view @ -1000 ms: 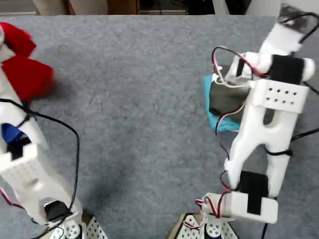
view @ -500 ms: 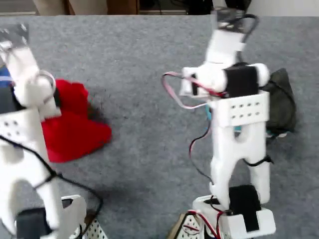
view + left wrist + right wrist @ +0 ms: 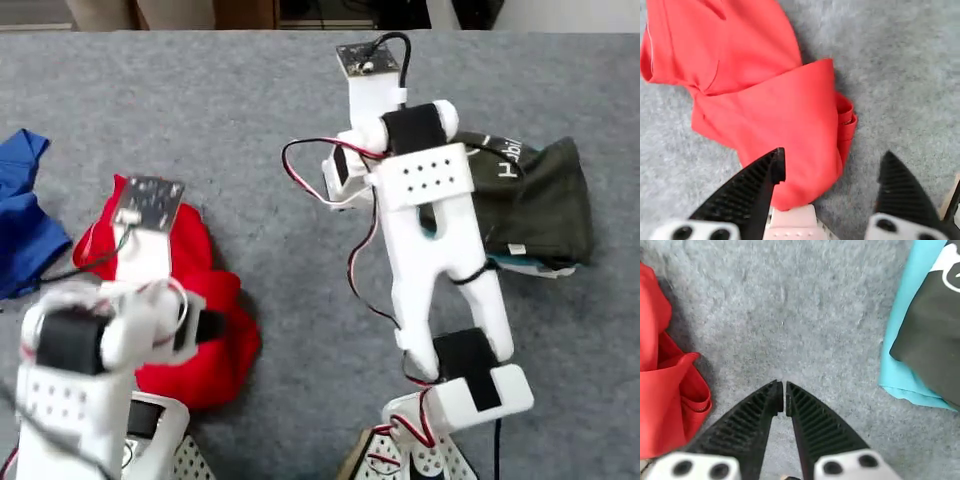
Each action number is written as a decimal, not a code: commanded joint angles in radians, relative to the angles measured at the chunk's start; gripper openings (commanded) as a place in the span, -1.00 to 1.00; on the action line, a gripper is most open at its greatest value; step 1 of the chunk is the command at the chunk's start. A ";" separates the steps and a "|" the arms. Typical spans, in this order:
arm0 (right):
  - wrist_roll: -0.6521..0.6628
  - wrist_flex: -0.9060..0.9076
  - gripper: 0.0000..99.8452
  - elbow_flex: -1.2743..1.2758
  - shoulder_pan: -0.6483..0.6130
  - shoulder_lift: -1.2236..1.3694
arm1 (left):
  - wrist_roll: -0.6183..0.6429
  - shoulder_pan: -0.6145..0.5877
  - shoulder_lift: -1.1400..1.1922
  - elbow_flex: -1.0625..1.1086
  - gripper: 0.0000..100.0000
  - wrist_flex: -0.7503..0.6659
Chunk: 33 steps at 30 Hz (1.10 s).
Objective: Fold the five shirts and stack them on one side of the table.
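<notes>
Here, R arm [image 3: 430,230] partly hides dark shirt [image 3: 545,200].

A crumpled red shirt [image 3: 215,345] lies under the left arm [image 3: 90,350], with a blue shirt [image 3: 20,220] nearby. A dark green shirt [image 3: 545,200] tops a teal shirt [image 3: 545,266] beside the right arm [image 3: 430,190].

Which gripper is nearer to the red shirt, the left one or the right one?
Left. The left gripper hangs open directly above the red shirt. The right gripper is shut above bare table, with the red shirt off to one side.
</notes>
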 commanded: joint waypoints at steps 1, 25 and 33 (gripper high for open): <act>0.080 -0.046 -0.93 -0.076 -0.054 0.013 | -0.011 0.008 -0.108 0.018 -0.31 0.005; 0.126 -0.127 -0.52 -0.757 -0.562 0.834 | -0.011 -1.020 -0.185 0.184 -0.38 -0.155; 0.126 -0.126 -0.78 -0.855 -0.550 1.038 | -0.011 -1.022 -0.185 0.189 -0.38 -0.158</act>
